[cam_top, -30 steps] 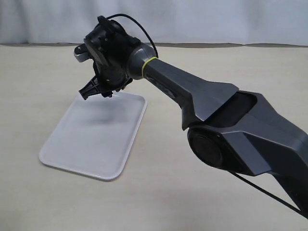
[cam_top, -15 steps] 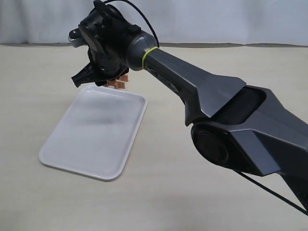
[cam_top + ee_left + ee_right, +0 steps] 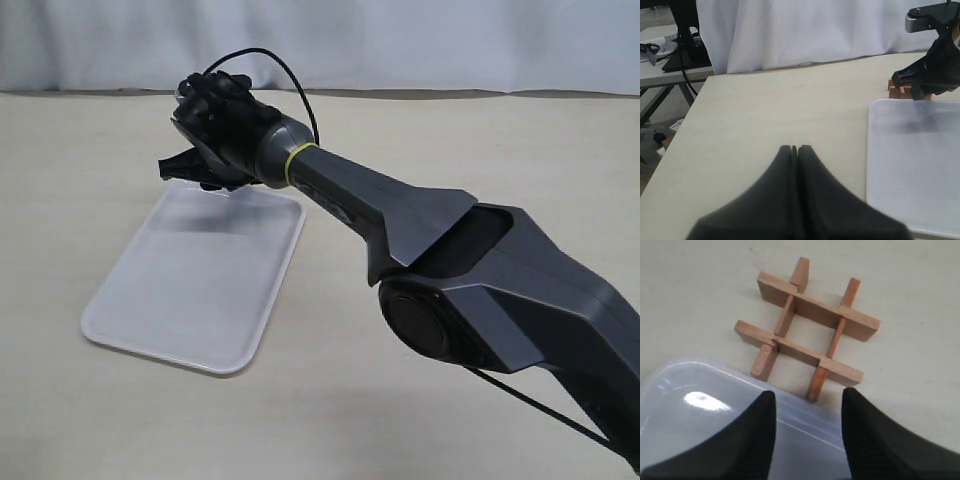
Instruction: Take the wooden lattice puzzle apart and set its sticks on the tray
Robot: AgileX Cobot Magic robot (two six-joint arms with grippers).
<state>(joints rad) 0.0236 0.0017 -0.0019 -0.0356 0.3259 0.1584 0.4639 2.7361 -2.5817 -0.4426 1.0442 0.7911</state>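
Note:
The wooden lattice puzzle point(image 3: 812, 310) lies assembled, hash-shaped, flat on the beige table just past the far short rim of the white tray point(image 3: 715, 390). My right gripper point(image 3: 807, 392) hovers open over that rim, its fingertips short of the puzzle and touching nothing. In the exterior view the right gripper point(image 3: 178, 168) and its wrist hide the puzzle, and the tray point(image 3: 190, 290) stretches toward the camera. The left wrist view shows a corner of the puzzle point(image 3: 896, 91) beside the tray point(image 3: 910, 170). My left gripper point(image 3: 795, 148) is shut on nothing, well off to the tray's side.
The right arm point(image 3: 480, 290) crosses the table diagonally from the near right. The table's edge point(image 3: 687, 120) runs beside the left gripper, with a side table holding scissors point(image 3: 649, 48) and a black stand beyond it. A white curtain point(image 3: 400, 40) closes the back.
The right gripper has swung toward the tray's far rim and tilted flatter. The puzzle, showing below it earlier, is now hidden behind the wrist in the exterior view.

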